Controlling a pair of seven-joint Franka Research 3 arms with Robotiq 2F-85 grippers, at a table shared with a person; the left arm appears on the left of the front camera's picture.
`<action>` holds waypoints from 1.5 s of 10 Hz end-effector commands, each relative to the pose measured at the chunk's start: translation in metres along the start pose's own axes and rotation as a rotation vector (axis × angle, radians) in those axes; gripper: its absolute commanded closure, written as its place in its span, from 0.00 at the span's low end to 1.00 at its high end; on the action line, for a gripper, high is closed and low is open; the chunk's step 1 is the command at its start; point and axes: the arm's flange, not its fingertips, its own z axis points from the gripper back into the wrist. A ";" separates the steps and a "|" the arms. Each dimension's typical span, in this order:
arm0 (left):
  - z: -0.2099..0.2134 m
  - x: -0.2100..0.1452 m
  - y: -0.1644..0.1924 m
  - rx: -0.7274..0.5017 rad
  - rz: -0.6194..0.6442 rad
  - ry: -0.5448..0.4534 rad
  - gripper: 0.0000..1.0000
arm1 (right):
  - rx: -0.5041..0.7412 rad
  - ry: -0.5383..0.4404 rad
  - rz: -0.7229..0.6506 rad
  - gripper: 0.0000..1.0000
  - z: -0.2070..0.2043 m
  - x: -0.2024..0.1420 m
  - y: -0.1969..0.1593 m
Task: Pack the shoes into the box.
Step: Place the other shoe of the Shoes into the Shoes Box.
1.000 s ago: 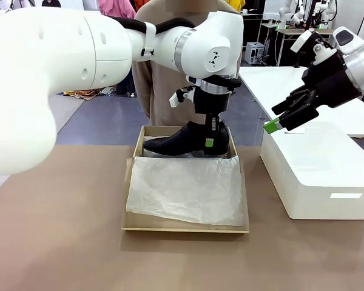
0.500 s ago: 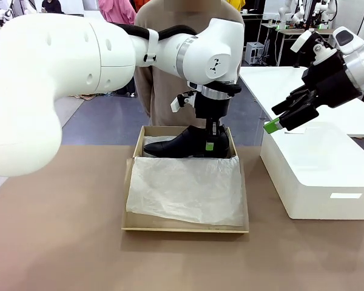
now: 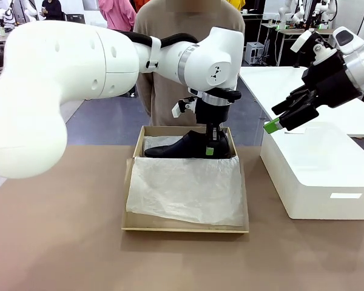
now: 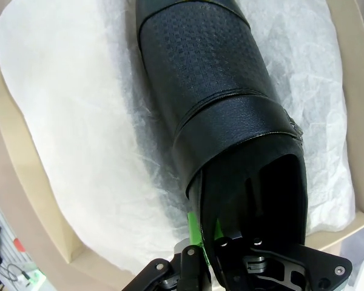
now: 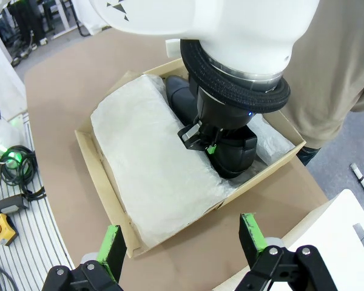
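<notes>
Black shoe (image 3: 188,145), left jaws clenched on its heel end, has sunk lower into the box (image 3: 185,229); I judge it nearly seated, right jaws hanging released.

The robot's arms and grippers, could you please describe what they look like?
Both arms are glossy white with rounded shells. The left arm carries a black cable and a small black logo on its joint, with a black ribbed ring at the wrist. The left gripper and right gripper are black with green pads.
</notes>
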 end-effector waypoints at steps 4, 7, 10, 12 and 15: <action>-0.001 -0.007 -0.003 -0.012 0.063 -0.020 1.00 | 0.017 -0.024 0.010 0.00 -0.001 0.000 -0.002; 0.003 -0.005 -0.001 -0.007 0.063 -0.016 0.73 | 0.017 -0.024 0.010 0.00 -0.001 0.000 -0.002; 0.038 0.004 0.007 -0.046 0.108 -0.013 0.14 | 0.017 -0.024 0.010 0.00 -0.001 0.000 -0.002; 0.062 0.015 0.012 -0.054 0.133 -0.017 0.00 | 0.017 -0.024 0.010 0.00 -0.001 0.000 -0.002; 0.075 0.034 0.005 -0.006 0.123 0.018 0.00 | 0.017 -0.024 0.010 0.00 -0.001 0.000 -0.002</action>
